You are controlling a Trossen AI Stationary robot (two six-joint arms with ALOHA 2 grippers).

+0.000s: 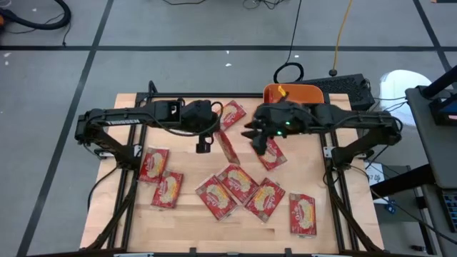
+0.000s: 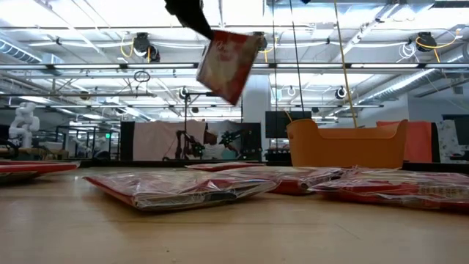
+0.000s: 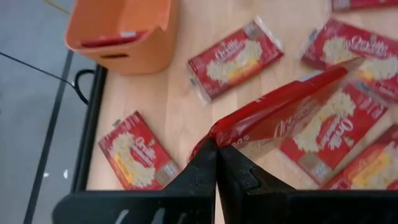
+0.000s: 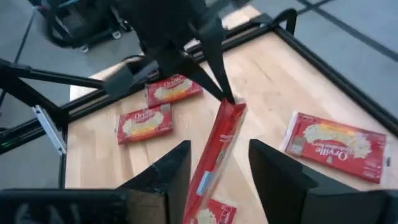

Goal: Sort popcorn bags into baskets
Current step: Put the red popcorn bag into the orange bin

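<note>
Table edges: the wooden table (image 1: 193, 218) is framed by dark rails; grey floor lies beyond every side.
Open room: bare wood shows along the near edge and at the far-left corner of the table; the middle is crowded with packets.
Left gripper (image 3: 216, 149): closed, pinching the top edge of one popcorn bag (image 3: 292, 106); it sits above the table's centre.
Held bag: it hangs clear of the table, tilted, and in the low view it shows high above the packets lying flat (image 2: 226, 64).
Right gripper (image 4: 219, 165): fingers apart, both still to the right of the hanging bag.
Right arm: reaches in from the right side, its wrist just in front of the tub.
Bag count: about nine red packets on view from above, counting the held one; eight lie flat on the wood.
Bag spread: two at the left (image 1: 153, 164), a cluster of three or four overlapping in the middle (image 1: 239, 184), one alone near the right front corner (image 1: 303, 213), others under the arms.
Tub count: one orange tub (image 1: 303, 93), at the far edge, right of centre.
Tub contents: one red packet lies inside (image 3: 111, 41), seen from the left wrist.
</note>
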